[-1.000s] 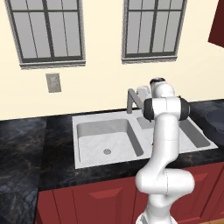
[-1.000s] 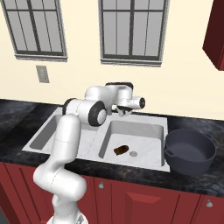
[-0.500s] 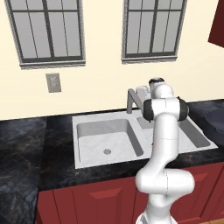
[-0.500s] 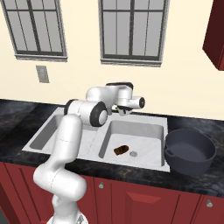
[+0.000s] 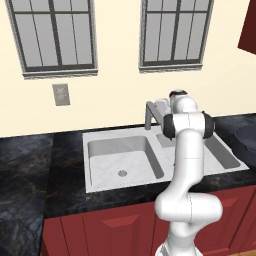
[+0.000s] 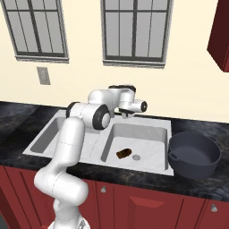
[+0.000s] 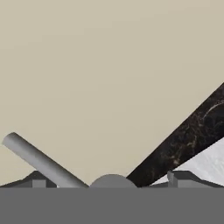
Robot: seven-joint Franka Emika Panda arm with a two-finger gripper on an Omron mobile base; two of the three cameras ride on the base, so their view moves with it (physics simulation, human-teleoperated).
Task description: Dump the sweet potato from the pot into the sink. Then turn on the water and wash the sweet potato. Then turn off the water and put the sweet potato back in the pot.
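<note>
The small oblong reddish-brown sweet potato [image 6: 124,154] lies on the floor of the right-hand basin of the light grey marble-look double-basin sink [image 6: 137,128], just beside the round drain [image 6: 137,157] and apart from everything else. The round, deep, dark blue-grey pot [image 6: 193,153] stands upright and empty on the table to the right of that basin, close to its rim. I judge the dumping step complete and the water step in hand: no stream is visible in the basin, so I take the water to be off. My tool [image 6: 126,112] is raised behind the divider at the grey angular faucet [image 5: 150,114], its jaws spread wide and holding nothing; in the hand view a grey cylindrical bar [image 7: 43,163], probably part of the faucet, crosses just above the left fingertip [image 7: 38,180], and I cannot tell whether it is touched. The next move, in my judgement, calls for bringing the tool against the faucet's handle and pushing it aside to start the flow, with care not to slip off the thin bar. The table [image 6: 18,117] is black stone with pale veining, set over dark red cabinets [image 6: 152,207]. Behind it stands a cream wall [image 7: 109,65] with two grey-framed windows [image 6: 136,31] and a small grey wall plate [image 6: 43,75].
</note>
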